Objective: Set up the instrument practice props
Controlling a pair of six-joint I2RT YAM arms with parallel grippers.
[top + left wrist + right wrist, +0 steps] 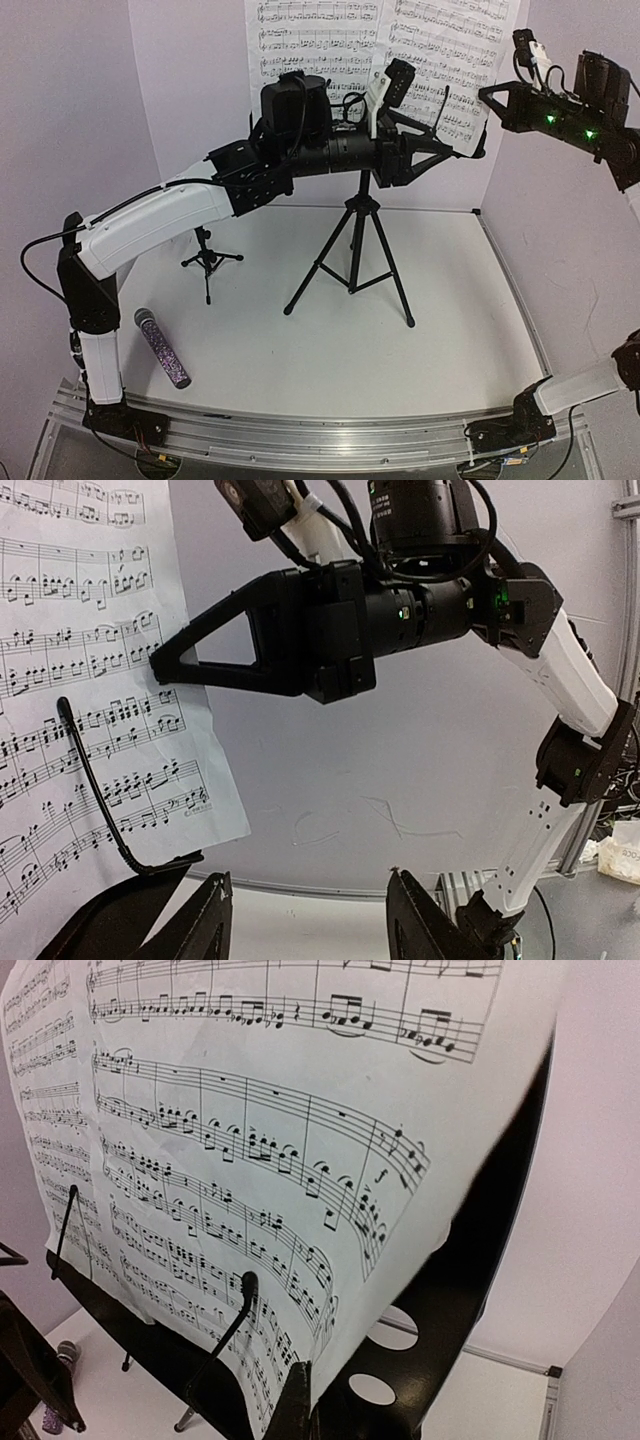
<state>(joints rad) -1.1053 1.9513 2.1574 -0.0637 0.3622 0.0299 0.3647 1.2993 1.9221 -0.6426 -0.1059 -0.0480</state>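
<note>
White worktop (450, 330), lilac walls. Left gripper (310, 925) jaws apart. Right gripper (170, 666) jaws together beside sheet-music pages (330, 40). Likely risk: a nudge topples the music stand (358, 232).

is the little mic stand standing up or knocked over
Upright: the small black tripod mic stand stands on its spread legs, apart from the purple microphone, which lies flat.

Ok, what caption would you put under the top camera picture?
Left arm and right arm reach toward sheet music on a tripod stand; purple microphone lies on the table.
</note>
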